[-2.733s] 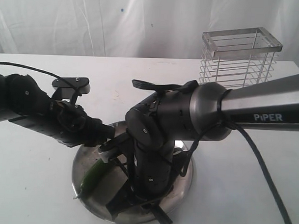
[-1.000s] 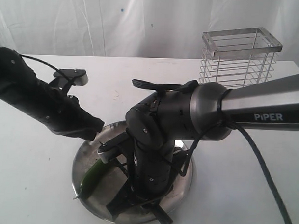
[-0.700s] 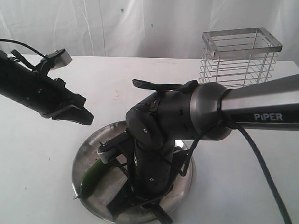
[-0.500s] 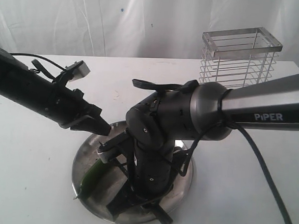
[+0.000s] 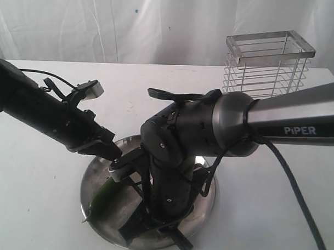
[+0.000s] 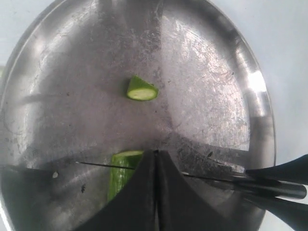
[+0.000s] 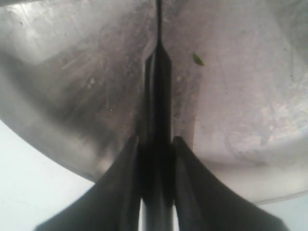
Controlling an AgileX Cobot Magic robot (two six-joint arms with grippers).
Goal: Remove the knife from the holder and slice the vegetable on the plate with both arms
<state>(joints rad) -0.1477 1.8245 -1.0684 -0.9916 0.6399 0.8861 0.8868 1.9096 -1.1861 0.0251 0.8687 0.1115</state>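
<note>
My right tool (image 7: 155, 144) is clamped on the slim black knife (image 7: 158, 96), its arm hiding much of the round steel plate (image 5: 96, 174). On that plate lie the slender green vegetable (image 6: 120, 173) and a cut-off piece (image 6: 141, 89). My left tool (image 6: 155, 159), fingers pressed together, slants above the vegetable. Behind the plate stands the silver wire holder (image 5: 266, 65) on the white counter (image 5: 38, 208).

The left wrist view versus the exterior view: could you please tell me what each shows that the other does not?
Only the left wrist view shows the cut piece lying apart from the vegetable, and the knife blade edge crossing at the vegetable's cut end. Only the exterior view shows the holder and both arms over the plate, with the right end effector at the near rim. Both show the plate, the vegetable and the left end effector, fingers together.
</note>
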